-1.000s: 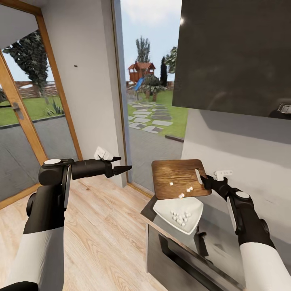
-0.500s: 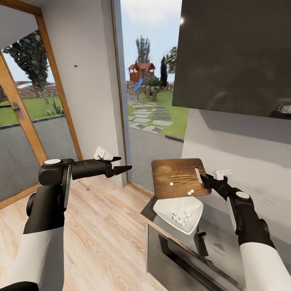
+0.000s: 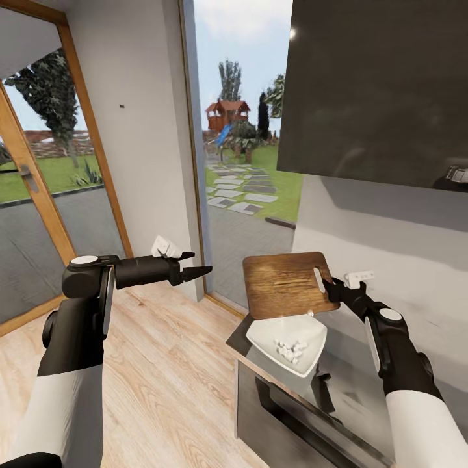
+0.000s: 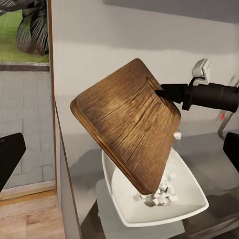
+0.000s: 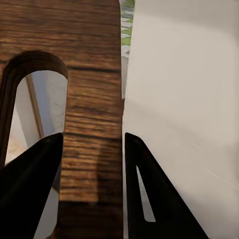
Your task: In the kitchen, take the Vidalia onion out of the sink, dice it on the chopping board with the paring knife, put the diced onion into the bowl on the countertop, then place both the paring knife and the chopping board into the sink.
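Chopping board (image 3: 284, 286), tilted over bowl (image 3: 289, 344), clamped by right claw (image 3: 330, 290); left claw (image 3: 192, 265) parted, empty.

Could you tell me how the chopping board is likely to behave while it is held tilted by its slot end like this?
The chopping board looks rigid: it stays flat though the right pincer grips only the slot end. Held at one edge, it may swing or slip. Its surface seems smooth, as onion pieces lie in the bowl below.
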{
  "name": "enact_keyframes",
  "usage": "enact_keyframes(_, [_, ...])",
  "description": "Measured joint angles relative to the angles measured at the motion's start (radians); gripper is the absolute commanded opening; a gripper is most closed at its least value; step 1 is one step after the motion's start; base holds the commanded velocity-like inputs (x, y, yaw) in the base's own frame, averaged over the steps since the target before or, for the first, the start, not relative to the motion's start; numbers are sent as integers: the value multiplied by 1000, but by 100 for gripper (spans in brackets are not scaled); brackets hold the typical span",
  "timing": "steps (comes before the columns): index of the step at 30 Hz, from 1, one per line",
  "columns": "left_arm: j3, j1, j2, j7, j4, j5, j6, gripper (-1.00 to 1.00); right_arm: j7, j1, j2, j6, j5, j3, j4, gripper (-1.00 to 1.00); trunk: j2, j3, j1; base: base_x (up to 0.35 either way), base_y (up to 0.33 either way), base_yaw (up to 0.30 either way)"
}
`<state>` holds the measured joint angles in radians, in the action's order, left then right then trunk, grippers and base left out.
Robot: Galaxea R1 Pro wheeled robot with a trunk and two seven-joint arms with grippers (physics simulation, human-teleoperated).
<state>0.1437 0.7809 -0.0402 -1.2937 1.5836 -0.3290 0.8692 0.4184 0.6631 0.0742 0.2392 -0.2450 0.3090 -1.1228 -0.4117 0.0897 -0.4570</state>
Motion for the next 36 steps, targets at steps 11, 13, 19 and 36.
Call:
enact_keyframes(11, [1, 0, 0, 0, 0, 0, 0, 100, 24, -3, 0, 2, -1, 1, 0, -100, 0, 0, 0, 0, 0, 0])
enact_keyframes(13, [0, 0, 0, 0, 0, 0, 0, 100, 23, -3, 0, 2, -1, 1, 0, -100, 0, 0, 0, 0, 0, 0])
enact_keyframes(19, [0, 0, 0, 0, 0, 0, 0, 100, 21, -3, 1, 38, 0, 71, -82, -100, 0, 0, 0, 0, 0, 0])
enact_keyframes(36, [0, 0, 0, 0, 0, 0, -1, 100, 16, -3, 119, 802, -9, 83, -282, -100, 0, 0, 0, 0, -47, -85])
